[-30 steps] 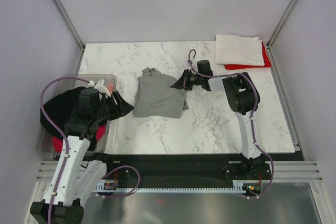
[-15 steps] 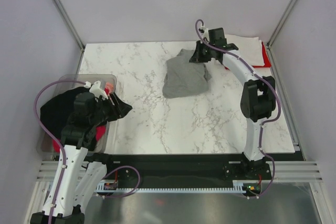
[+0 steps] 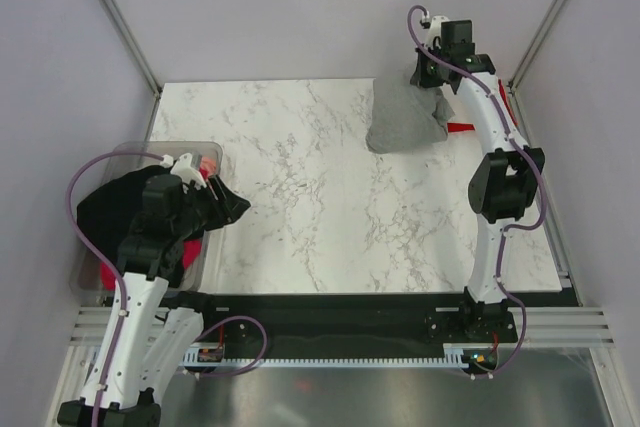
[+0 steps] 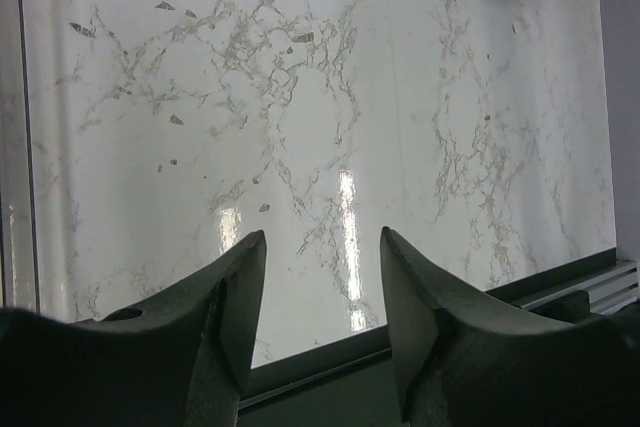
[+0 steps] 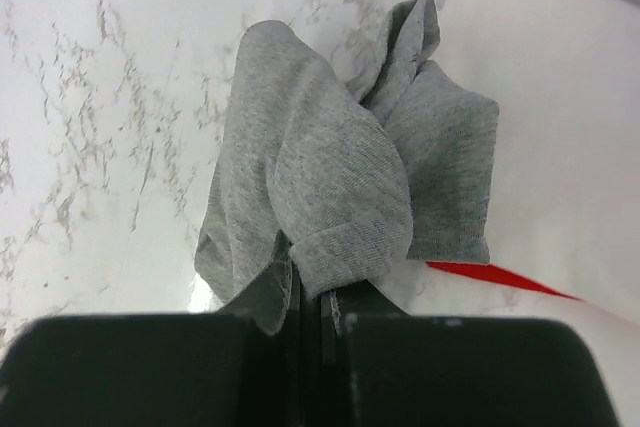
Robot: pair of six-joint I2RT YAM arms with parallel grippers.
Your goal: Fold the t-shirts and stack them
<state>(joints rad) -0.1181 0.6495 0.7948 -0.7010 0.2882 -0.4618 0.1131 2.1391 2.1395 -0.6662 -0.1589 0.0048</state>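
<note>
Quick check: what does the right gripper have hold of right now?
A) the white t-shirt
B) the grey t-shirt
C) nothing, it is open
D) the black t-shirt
B: in the right wrist view the right gripper is pinched shut on a bunch of the grey t-shirt, which hangs from it in front of the white t-shirt.
</note>
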